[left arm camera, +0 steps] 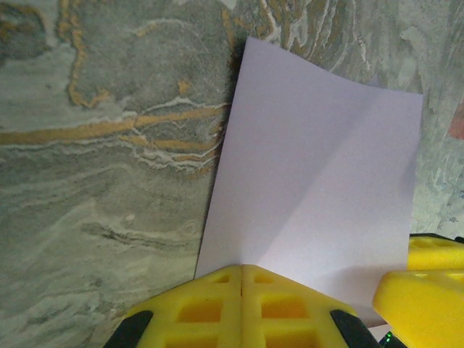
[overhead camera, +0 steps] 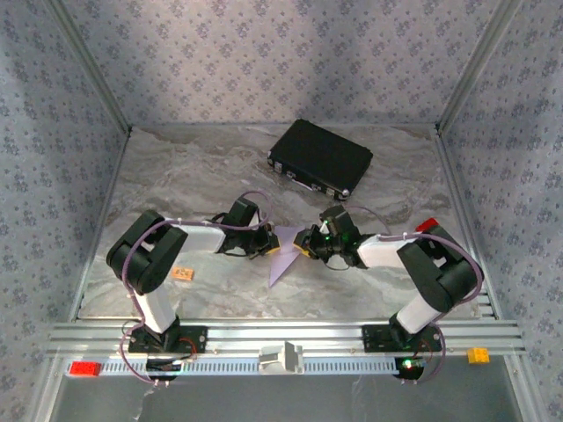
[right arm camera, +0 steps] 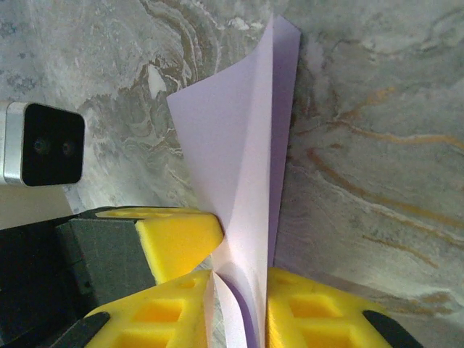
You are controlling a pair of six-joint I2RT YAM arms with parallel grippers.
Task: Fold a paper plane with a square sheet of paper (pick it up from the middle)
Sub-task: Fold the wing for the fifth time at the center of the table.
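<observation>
Early stage: square sheet of paper (left arm camera: 319,188) only centre-creased mid-frame, left pincer (left arm camera: 241,279) clenched on it, right pincer (right arm camera: 239,297) parted around it, most folds left.

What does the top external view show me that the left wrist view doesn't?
Top external adds the left arm and right arm, the black case at the back, and the tan block beside the left arm. Left wrist adds the left pincer shut on the edge of the lilac paper, and a diagonal fold line. Both: the paper and the marbled table.
</observation>
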